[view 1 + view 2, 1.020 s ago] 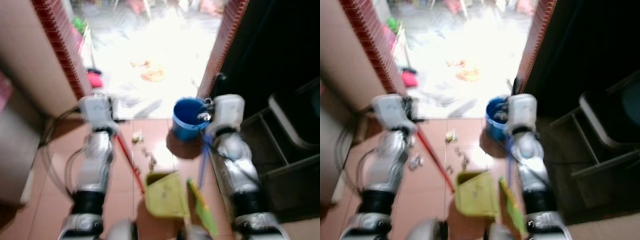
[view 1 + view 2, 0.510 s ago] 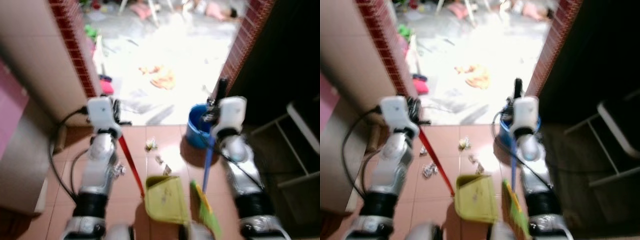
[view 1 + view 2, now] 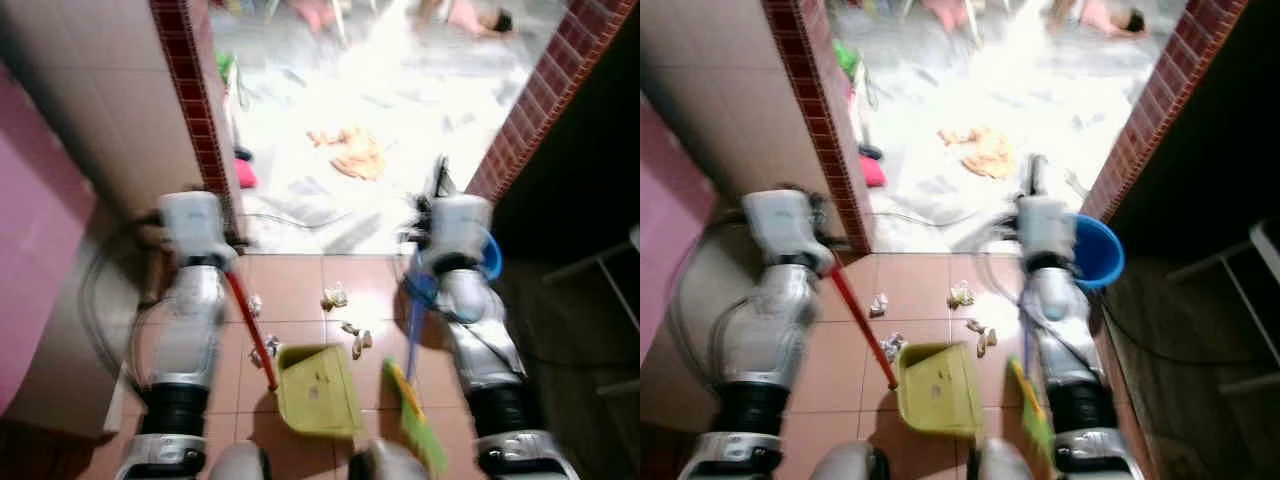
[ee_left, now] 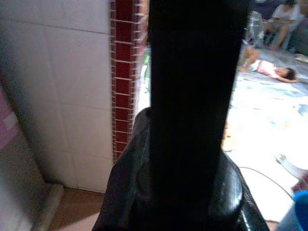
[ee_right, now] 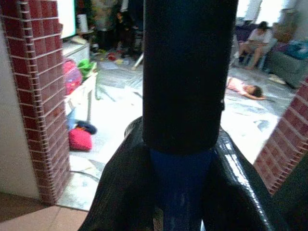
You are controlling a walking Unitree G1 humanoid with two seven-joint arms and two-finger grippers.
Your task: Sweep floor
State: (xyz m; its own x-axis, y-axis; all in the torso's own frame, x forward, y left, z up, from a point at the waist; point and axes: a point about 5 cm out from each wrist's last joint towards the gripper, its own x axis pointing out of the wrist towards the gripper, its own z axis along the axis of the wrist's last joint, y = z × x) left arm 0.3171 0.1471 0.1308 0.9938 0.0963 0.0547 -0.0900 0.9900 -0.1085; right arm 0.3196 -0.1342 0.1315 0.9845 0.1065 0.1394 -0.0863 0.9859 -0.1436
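where scraps (image 3: 336, 296) lie, dustpan (image 3: 317, 388), blue bucket (image 3: 1097, 250)

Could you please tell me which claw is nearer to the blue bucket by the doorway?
Right. The right claw holds the broom handle directly beside the blue bucket; the left claw is across the floor, by the brick doorpost.
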